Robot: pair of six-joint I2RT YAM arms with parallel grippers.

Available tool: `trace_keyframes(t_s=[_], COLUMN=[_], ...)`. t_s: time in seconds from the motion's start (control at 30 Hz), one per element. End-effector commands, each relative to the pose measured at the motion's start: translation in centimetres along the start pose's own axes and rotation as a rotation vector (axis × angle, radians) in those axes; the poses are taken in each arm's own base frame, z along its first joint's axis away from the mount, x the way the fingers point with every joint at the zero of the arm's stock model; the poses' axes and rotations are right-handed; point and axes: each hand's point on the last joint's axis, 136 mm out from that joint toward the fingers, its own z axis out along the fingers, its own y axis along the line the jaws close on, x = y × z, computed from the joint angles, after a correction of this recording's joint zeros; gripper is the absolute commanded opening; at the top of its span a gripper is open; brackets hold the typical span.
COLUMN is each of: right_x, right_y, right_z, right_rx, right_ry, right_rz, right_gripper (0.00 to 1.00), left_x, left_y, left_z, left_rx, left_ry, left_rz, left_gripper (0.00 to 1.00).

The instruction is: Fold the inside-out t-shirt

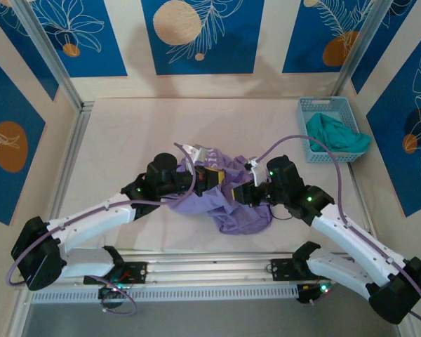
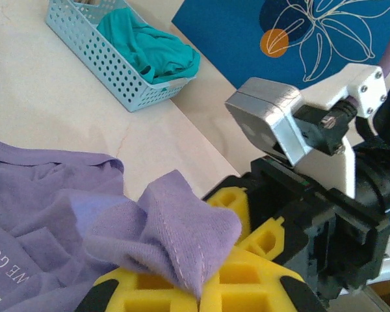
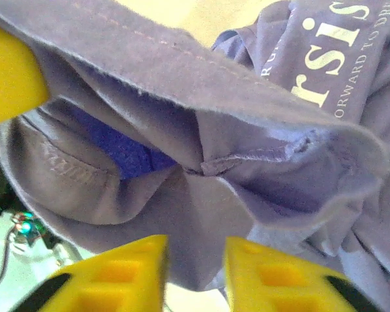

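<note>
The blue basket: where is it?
In the top view, the blue basket sits at the far right corner of the table, holding a teal garment, beyond the t-shirt.

t-shirt (image 3: 260, 162) words: cut off by edge | left pincer (image 2: 198, 286) tips: hidden under cloth | basket (image 2: 104, 62): top cut off

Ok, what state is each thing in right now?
t-shirt, crumpled heap, not yet folded
left gripper, jaws shut on a t-shirt fold
right gripper, jaws apart, cloth in the gap, grip unclear
basket, upright, holds teal garment
teal garment, crumpled
</note>
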Motion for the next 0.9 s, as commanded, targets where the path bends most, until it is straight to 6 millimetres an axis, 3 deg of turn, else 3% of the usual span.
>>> trace_keyframes(t_s=[0.0,0.23,0.47,0.7,0.87], right_x=[-1.4,-1.5,-1.6,-0.7,-1.1], right_y=[0.9,0.4,0.2,-0.2,0.3], right_z=[0.7,3.1,2.2,0.3,-0.8], right_rx=[-0.037,-0.037,-0.01,0.029,0.015], right_ry=[-0.022,0.018,-0.007,0.006,-0.017], right_rz=[-0.034,-0.034,-0.049,-0.054,-0.065], right_gripper=[0.39,0.44,0.1,0.04,0.02], left_x=[-0.4,-0.4,-0.4,-0.8,-1.1], left_y=[-0.7,-0.9,-0.6,-0.1,0.5], left_z=[-0.5,-0.6,-0.9,-1.4,-1.7], left_rx=[0.03,0.039,0.012,-0.016,-0.041], left_ry=[-0.014,-0.01,-0.017,-0.038,-0.052], left_rz=[0.023,0.028,0.036,0.041,0.039], left_gripper=[0.0,0.0,0.0,0.0,0.0])
